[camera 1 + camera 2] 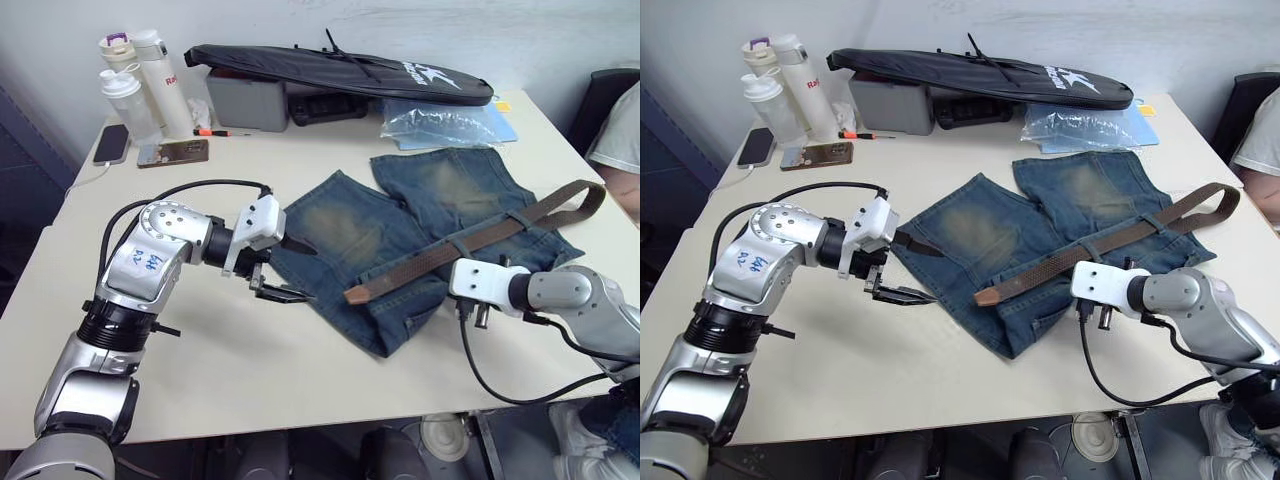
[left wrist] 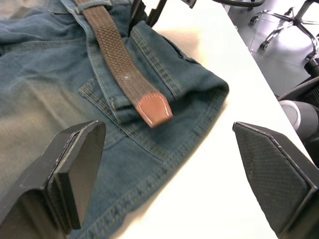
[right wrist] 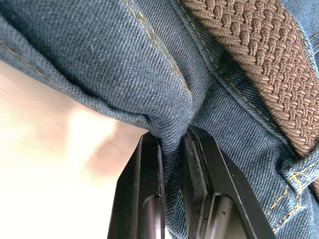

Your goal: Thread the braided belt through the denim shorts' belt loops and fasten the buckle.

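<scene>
Left eye view shows you the denim shorts lying flat near the middle of the table, with the braided belt lying across the waistband. The belt already goes under at least two belt loops, so part of the threading looks done. Its reddish leather tip lies on top of the shorts, on your left side. The other end bends back in a curve near the far right edge of the table, and you cannot see the buckle clearly there, so I judge that fastening is still left to do. Your right gripper has its two fingers squeezed together on a fold of the shorts' edge, just beside the belt. Your left gripper has its fingers wide apart and holds nothing; it hangs well above the shorts and the table, pointing at the leather tip. You have lots of bare table in front of the shorts and to the left. The right side is tighter, because the shorts and the belt sit close to the table edge. At the back, bottles, a phone and a long black bag are well apart from your work.
</scene>
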Robot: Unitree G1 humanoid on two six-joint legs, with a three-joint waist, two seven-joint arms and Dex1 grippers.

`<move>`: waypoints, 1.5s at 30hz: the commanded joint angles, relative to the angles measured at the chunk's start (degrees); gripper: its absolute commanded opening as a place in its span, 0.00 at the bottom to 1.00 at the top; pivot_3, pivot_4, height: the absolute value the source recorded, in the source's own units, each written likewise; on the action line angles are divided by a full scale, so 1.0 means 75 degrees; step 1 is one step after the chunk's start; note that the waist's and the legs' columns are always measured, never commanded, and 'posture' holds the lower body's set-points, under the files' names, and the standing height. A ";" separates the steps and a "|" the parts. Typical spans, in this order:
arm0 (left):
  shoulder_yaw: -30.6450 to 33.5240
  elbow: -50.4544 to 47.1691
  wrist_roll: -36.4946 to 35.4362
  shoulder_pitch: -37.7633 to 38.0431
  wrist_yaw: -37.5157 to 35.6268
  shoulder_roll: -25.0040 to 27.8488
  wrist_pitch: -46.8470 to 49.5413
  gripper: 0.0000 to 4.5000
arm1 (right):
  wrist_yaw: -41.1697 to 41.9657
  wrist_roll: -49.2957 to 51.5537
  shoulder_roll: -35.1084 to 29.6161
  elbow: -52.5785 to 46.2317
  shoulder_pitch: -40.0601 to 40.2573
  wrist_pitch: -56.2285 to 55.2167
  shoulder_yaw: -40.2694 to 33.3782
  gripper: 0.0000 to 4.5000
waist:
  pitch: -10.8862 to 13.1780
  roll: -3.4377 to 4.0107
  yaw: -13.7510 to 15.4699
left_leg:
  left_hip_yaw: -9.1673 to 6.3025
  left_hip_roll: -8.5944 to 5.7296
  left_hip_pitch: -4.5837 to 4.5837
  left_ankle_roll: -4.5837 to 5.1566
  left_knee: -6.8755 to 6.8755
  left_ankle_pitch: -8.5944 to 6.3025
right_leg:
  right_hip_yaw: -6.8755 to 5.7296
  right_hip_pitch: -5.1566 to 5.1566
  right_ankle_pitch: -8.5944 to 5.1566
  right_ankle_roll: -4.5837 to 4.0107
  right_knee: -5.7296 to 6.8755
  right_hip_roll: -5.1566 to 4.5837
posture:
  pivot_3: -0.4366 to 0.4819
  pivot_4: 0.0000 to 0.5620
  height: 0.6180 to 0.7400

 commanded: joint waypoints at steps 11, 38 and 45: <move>0.0038 -0.0239 -0.0181 0.0031 0.0215 -0.0252 0.0061 1.00 | 0.1368 0.1542 -0.0735 -0.0822 0.0381 0.0621 -0.2571 0.86 | 0.0004 0.0015 0.0002 | -0.0001 -0.0001 -0.0009 0.0000 -0.0003 0.0000 | -0.0003 -0.0005 0.0000 0.0001 0.0011 0.0001 | 0.48 0.27 0.33; 0.0243 -0.0497 -0.0081 0.0328 0.0802 -0.0282 -0.0160 1.00 | -0.5925 0.8510 0.7328 -0.1443 0.0178 0.9128 -0.8300 0.99 | -0.0008 0.0035 -0.0004 | -0.0018 0.0025 -0.0012 0.0001 -0.0017 -0.0003 | -0.0003 -0.0012 0.0005 -0.0018 0.0022 0.0012 | 0.48 0.27 0.33; 0.0287 -0.0617 -0.0071 0.0408 0.0932 -0.0221 -0.0133 1.00 | -0.7014 0.9097 0.7735 -0.0562 -0.0306 0.8650 -0.8755 0.99 | -0.0022 0.0049 -0.0051 | 0.0000 0.0015 -0.0007 0.0008 -0.0037 -0.0007 | 0.0013 -0.0031 0.0005 -0.0017 0.0032 0.0022 | 0.48 0.27 0.33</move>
